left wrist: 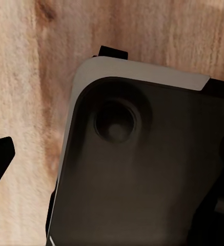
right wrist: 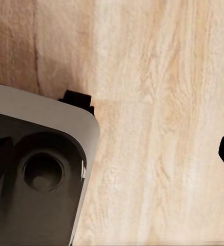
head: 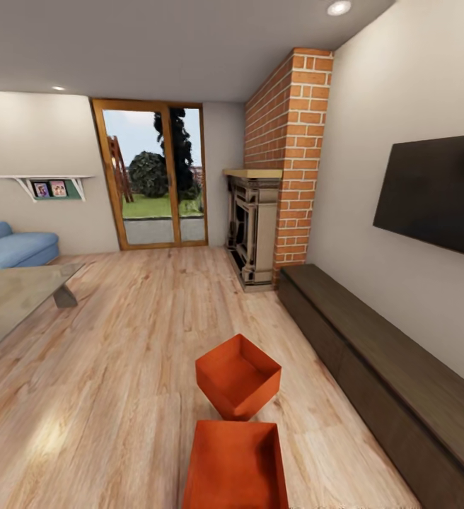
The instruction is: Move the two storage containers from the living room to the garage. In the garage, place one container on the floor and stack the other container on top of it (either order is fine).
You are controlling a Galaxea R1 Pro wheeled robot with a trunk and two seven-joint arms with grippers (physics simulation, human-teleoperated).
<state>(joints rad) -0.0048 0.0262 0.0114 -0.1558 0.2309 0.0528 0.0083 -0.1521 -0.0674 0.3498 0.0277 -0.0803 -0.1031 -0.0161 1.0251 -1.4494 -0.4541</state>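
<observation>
On the living room's wood floor (head: 119, 367), two orange storage containers, untouched.
Nearer container (head: 235, 463) touches the farther, cornerwise one (head: 238, 375), near a dark cabinet (head: 387, 382). Tool states: both open, empty. A careless reach could topple the cornerwise bin.

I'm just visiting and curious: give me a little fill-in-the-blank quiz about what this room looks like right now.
1. The two storage containers, nearer and farther, are both coloured ____.
2. They sit on a floor made of light ____ planks.
3. The fireplace column is built of red ____.
4. The sofa beyond the glass table is ____.

Missing words: orange-red; wood; brick; blue
</observation>
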